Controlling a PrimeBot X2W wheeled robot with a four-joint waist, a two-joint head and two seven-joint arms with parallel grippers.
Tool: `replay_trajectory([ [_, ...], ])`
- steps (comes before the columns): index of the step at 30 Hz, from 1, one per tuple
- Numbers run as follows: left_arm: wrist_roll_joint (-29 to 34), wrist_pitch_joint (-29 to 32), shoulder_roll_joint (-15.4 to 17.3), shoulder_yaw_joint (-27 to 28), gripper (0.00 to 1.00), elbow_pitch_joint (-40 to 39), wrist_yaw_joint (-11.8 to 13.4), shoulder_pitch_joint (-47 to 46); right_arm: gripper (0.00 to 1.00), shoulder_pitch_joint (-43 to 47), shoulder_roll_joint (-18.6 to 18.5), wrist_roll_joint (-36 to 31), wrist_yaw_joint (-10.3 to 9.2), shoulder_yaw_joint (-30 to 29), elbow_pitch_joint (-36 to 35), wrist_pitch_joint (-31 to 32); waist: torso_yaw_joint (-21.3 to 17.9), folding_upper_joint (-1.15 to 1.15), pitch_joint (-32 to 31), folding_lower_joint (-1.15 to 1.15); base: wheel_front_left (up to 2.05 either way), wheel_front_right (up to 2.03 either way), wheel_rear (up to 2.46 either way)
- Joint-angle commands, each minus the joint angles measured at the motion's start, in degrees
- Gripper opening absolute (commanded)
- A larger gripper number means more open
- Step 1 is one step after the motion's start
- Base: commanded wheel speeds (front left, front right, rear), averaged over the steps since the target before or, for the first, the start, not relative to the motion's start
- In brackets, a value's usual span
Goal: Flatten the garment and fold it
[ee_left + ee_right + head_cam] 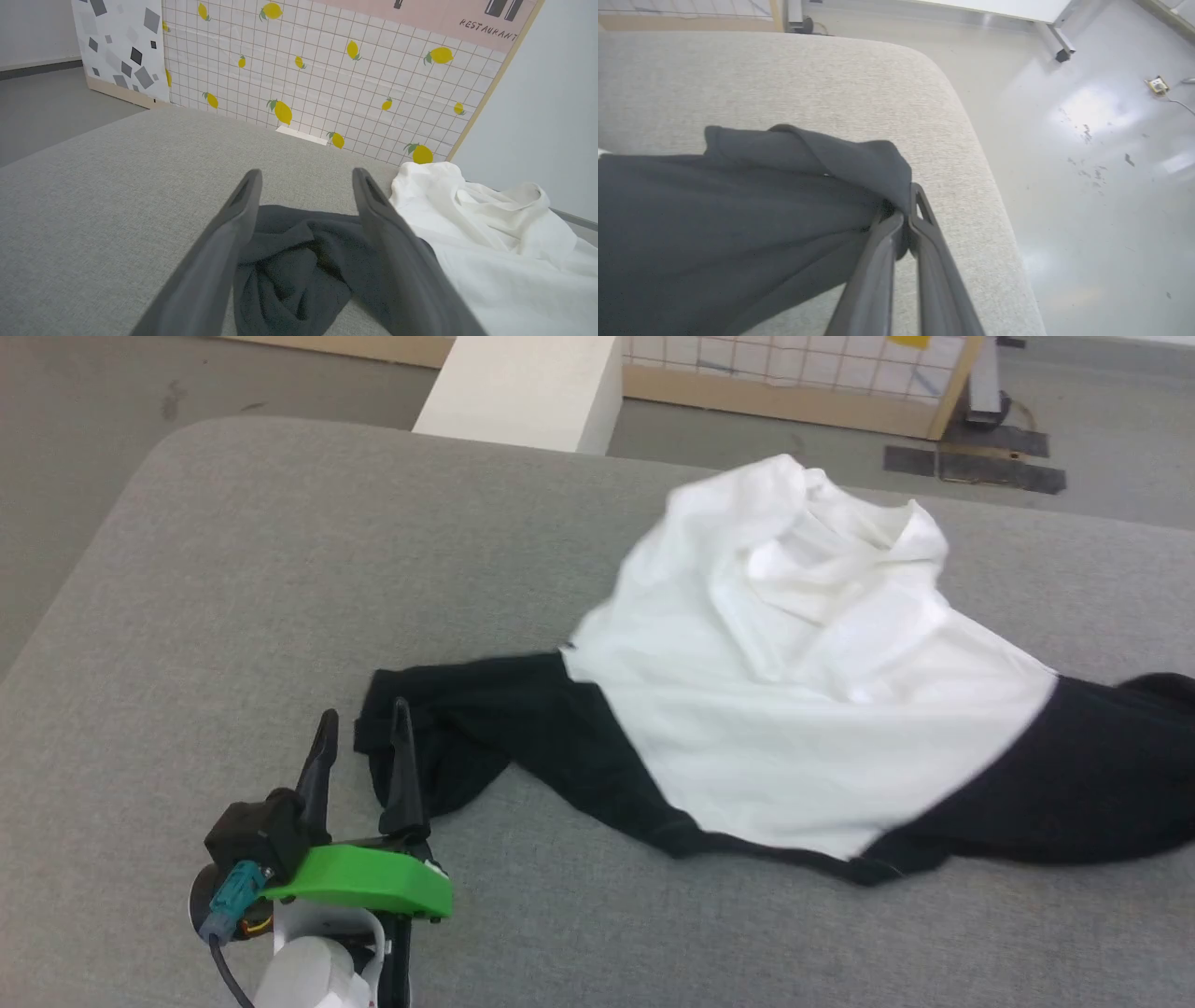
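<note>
Nearest the head camera, the left gripper (364,709), two long dark fingers rising from a bright green plastic cover (364,887), is held well above the grey woven fabric surface (233,569), a broad padded top with rounded corners. Beyond it are seen a glossy grey floor (1087,163), a white block (523,383) and a wood-framed panel (327,70) printed with a grid and yellow lemons. The left gripper's jaws are spread wide and empty; the crumpled end of one black sleeve (467,709) is seen between the fingers, and contact cannot be told. The right gripper (903,210) is pinched tight on a fold of the other black sleeve (761,196), near the surface's rounded corner. The garment (794,691), a soft white long-sleeved shirt with black sleeves, is spread across the middle and right of the surface. Its white body is rumpled and bunched at the far end, and the sleeves are stretched out to either side.
</note>
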Motion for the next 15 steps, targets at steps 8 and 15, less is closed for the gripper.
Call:
replay_trajectory([
  [8,1.4,-0.2,-0.1,-1.2,1.00,2.1,-2.0,0.0,1.00,0.9,4.2,0.0,-0.09,-4.3,3.2,-5.9,-2.4,0.66,-0.4,0.00,0.00,0.00,0.00],
  [15,1.3,4.8,-0.1,-5.9,1.00,5.3,-4.0,0.3,1.00,4.3,7.4,4.1,-0.09,0.6,1.5,-15.0,-4.3,0.66,-2.3,0.00,0.00,0.00,0.00],
])
